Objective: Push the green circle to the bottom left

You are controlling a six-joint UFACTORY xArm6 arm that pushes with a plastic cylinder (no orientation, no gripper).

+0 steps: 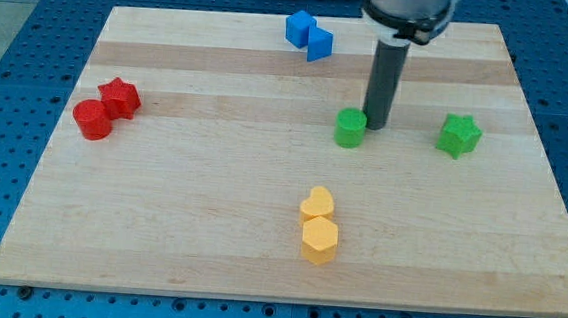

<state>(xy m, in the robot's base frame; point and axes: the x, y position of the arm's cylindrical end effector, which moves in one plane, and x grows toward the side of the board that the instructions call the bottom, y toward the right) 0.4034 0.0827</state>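
One rod is standing over the board, my tip [378,124] touching the green circle [350,128] at its right, near the board's middle; having no jaws, it is holding nothing. Its upper part is running out of the view's top.

Green circle [349,128] and green star [459,135]; red circle [92,120], red star [120,97]; two blue blocks [308,35]; yellow heart [317,203], yellow hexagon [319,240]. Pale striped wooden board [161,201], blue perforated table [34,1], dark grey rod [385,81].
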